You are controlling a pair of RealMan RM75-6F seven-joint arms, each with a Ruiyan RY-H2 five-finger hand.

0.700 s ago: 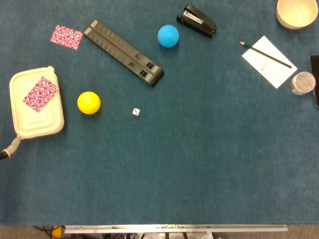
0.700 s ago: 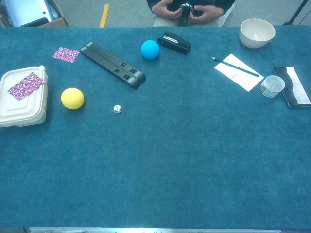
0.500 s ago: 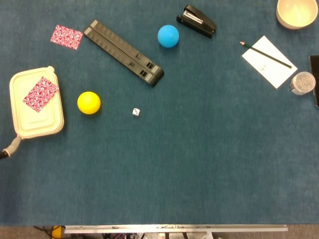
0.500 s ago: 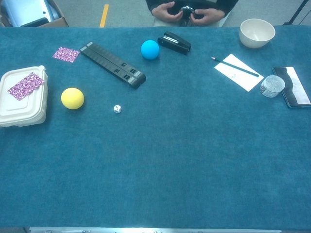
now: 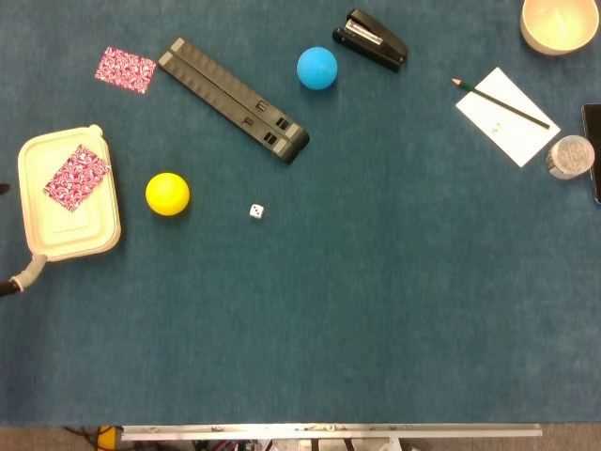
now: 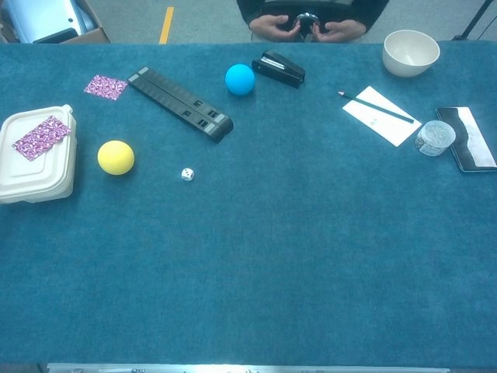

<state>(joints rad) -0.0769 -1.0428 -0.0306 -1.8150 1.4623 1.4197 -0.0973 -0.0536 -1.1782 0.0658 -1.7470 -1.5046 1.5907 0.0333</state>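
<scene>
Left hand at the edge of the bench, beside the lidded box

We see only a sliver of the left hand (image 5: 19, 278) at the left border of the head view, just beside the near corner of the cream box (image 5: 89, 230); we cannot tell whether it is released or clenched; a patterned card (image 5: 77, 177) lies on the box lid; a yellow ball (image 5: 167, 194) sits near the box, a die (image 5: 256, 211) beyond it.

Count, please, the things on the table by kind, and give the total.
Balls: 2, yellow ball, blue ball
Patterned cards: 2
Food box: 1
Long black bar: 1
Die: 1
Stapler: 1
Bowl: 1
Paper sheet: 1
Pencil: 1
Clear lidded cup: 1
Dark case: 1
Total: 13
</scene>
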